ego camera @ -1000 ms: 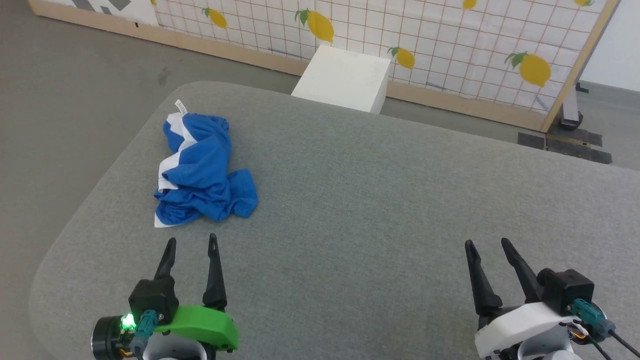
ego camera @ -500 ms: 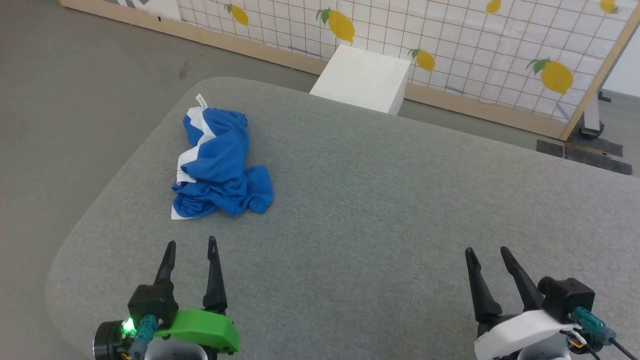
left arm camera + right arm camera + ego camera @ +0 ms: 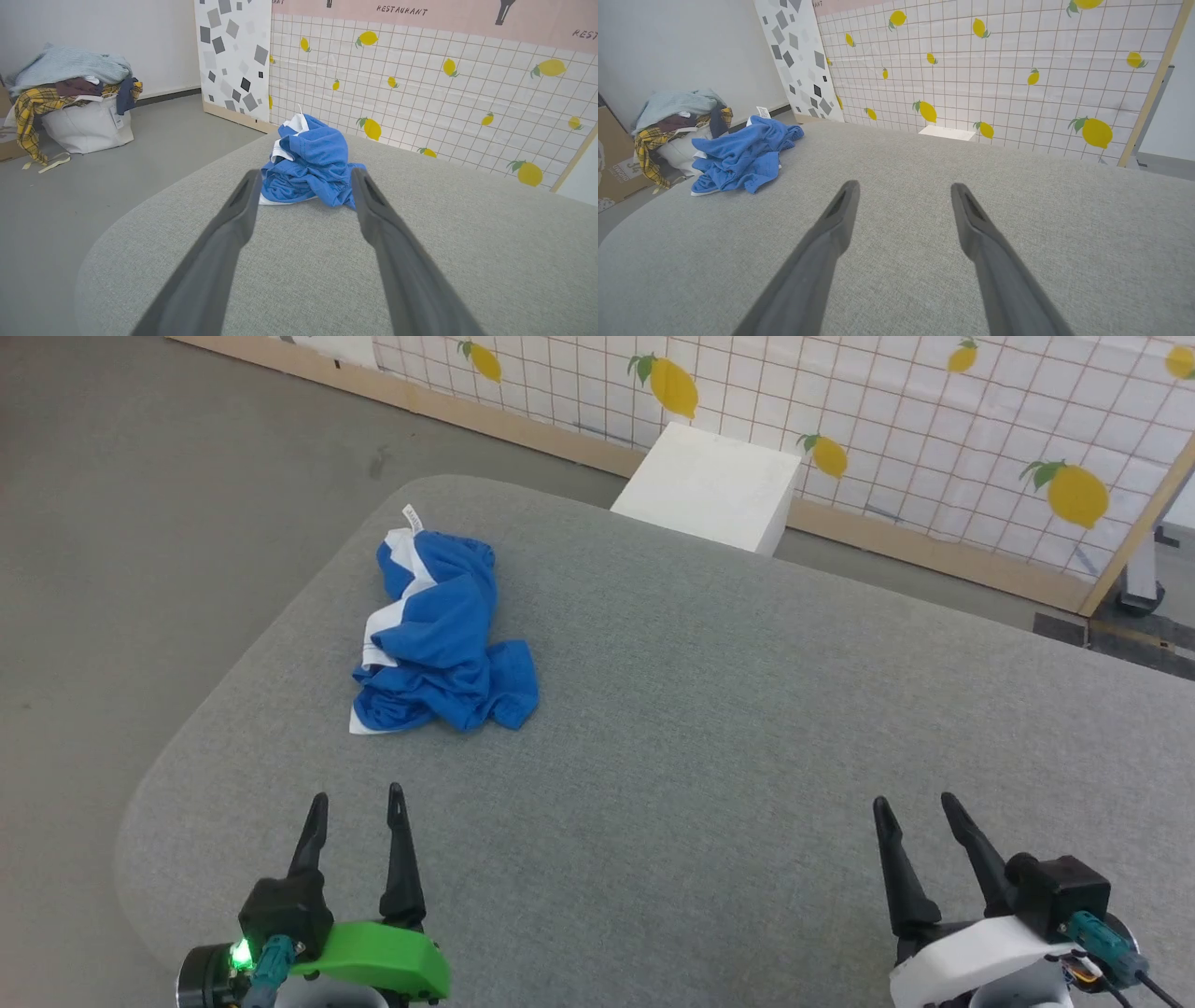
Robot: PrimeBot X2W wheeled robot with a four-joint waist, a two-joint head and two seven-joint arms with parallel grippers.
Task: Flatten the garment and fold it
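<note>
The royal-blue garment [image 3: 446,635] lies crumpled in a heap on the far left part of the grey padded table [image 3: 747,691], with white trim along its left edge and a small white label sticking out at its far end. The left wrist view has the garment [image 3: 310,163] straight ahead, beyond the fingertips. My left gripper [image 3: 357,799] hovers open near the table's front, a little short of the heap and empty. My right gripper [image 3: 913,803] stands open at the front right, far from the garment [image 3: 742,156], nothing between its fingers.
A white box [image 3: 709,485] stands on the floor behind the table, before a lemon-patterned tiled panel [image 3: 887,420]. A white basket heaped with clothes [image 3: 77,107] sits on the floor to the left. The table's rounded left corner is close to the garment.
The head camera has shifted, so the whole scene slides right and turns a little in the picture. The garment lies as before and both grippers stay open in place.
</note>
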